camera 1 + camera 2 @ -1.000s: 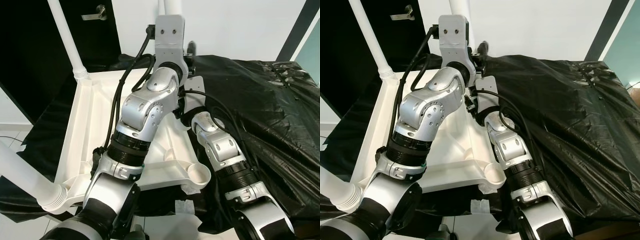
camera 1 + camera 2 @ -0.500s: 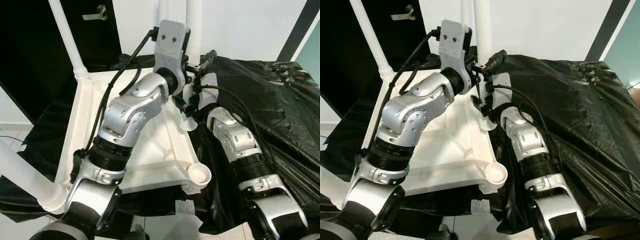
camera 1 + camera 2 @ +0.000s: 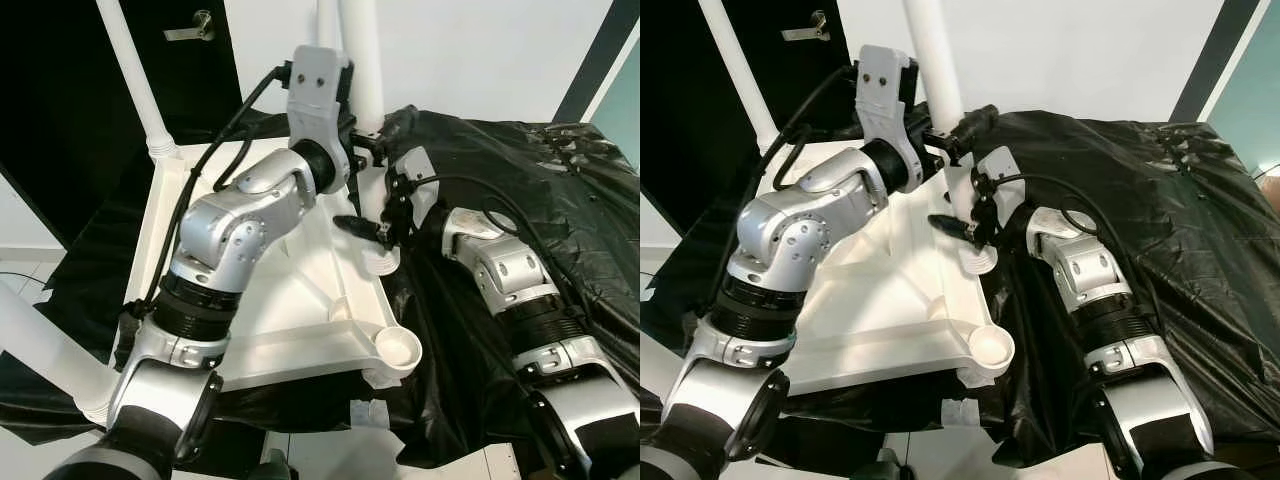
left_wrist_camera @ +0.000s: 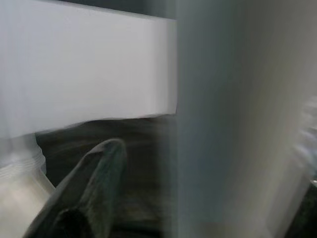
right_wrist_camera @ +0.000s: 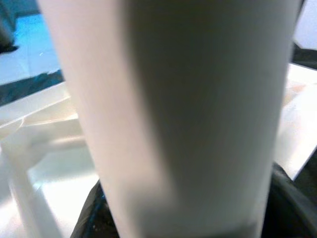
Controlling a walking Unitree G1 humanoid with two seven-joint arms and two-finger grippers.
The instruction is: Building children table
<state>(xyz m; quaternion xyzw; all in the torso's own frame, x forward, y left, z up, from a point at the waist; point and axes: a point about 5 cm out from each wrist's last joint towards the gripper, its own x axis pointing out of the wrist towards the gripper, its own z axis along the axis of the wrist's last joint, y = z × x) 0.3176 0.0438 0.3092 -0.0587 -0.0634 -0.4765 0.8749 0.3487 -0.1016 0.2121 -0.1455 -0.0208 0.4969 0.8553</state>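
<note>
An inverted white table top (image 3: pixel 270 300) lies on a black plastic sheet (image 3: pixel 540 180), underside up, ribs and corner sockets exposed; one fitted leg (image 3: pixel 135 75) stands upright at the far left corner, and another fitted leg (image 3: pixel 45 350) projects from the near left corner toward the camera; an empty round socket (image 3: pixel 400 348) sits at the near right corner. The left arm reaches across the table top to the far right side; the left gripper (image 3: pixel 365 140) is at a third white leg (image 3: pixel 362 60), which stands almost upright above the right edge of the top; whether its fingers grip the leg cannot be told, as the left wrist view is blurred, with one black finger (image 4: pixel 94 183) beside the leg. The right gripper (image 3: pixel 385 215) is lower on the same leg, near its threaded end (image 3: pixel 380 262); its jaws are closed around the leg, which the right wrist view shows seated between the fingers.
</note>
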